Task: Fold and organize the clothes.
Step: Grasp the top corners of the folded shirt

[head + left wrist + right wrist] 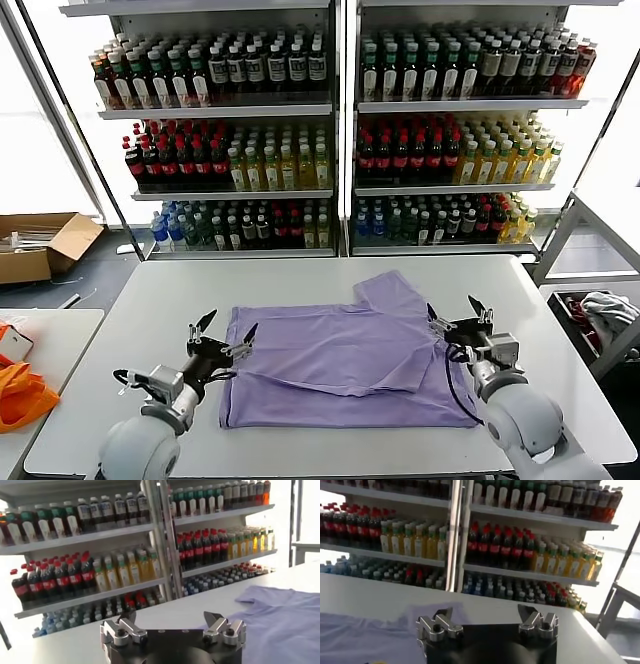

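Note:
A lavender T-shirt (340, 365) lies partly folded on the white table (150, 300), one sleeve sticking out toward the far right. It also shows in the left wrist view (285, 620) and the right wrist view (365, 635). My left gripper (227, 334) is open and empty, raised just off the shirt's left edge. My right gripper (455, 311) is open and empty, raised at the shirt's right edge. Both sets of jaws stand wide apart in the wrist views, the left gripper (170, 616) and the right gripper (483, 611).
Shelves of bottles (340, 130) stand behind the table. A cardboard box (40, 245) sits on the floor at far left. Orange fabric (20, 395) lies on a side table at left. A bin with cloth (595, 315) is at right.

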